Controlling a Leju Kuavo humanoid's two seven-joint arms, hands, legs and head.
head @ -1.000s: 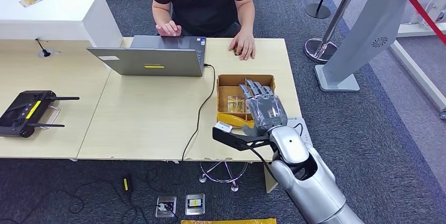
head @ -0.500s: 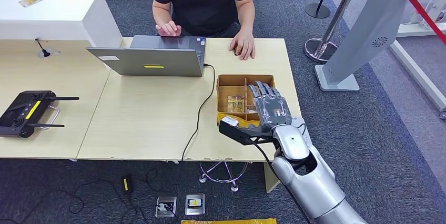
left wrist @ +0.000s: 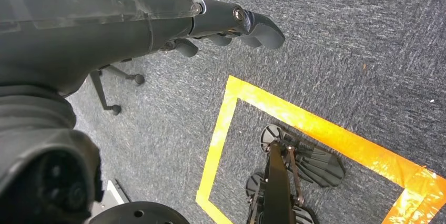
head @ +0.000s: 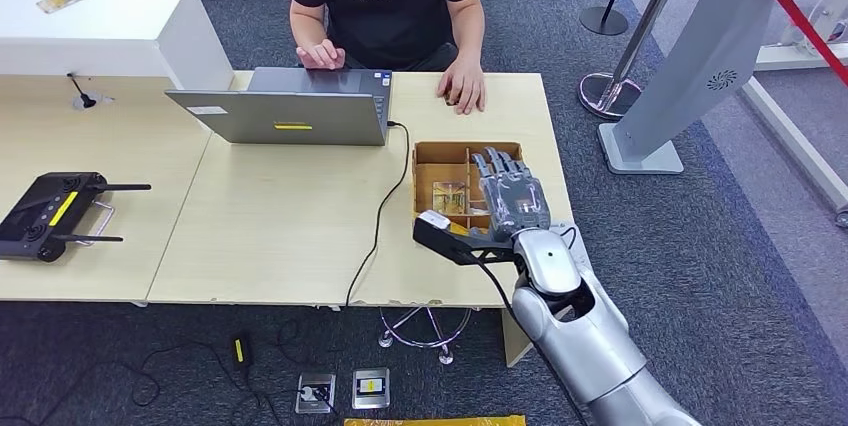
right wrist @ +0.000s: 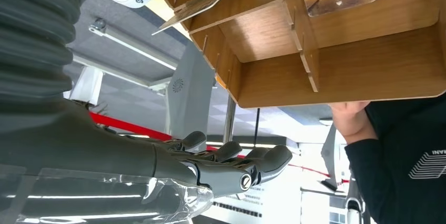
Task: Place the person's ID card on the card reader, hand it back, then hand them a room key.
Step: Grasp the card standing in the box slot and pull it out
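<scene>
Right hand (head: 512, 201) held over wooden divided box (head: 432, 154) on surface (head: 280, 226); fingers (right wrist: 263, 161) extended, spread, nothing gripped. Card (head: 447, 196) seen in compartment just beside fingers. Left hand (left wrist: 231, 21) hung above floor, fingers loosely curled, empty.

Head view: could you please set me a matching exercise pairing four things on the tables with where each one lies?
Things:
1. laptop
2. remote controller
3. wooden box
4. right hand

Places:
A. far left of the table
B. over the box's right side
C. in front of the person
D. right part of the table, beside the cable

Pairs: 1-C, 2-A, 3-D, 4-B
</scene>
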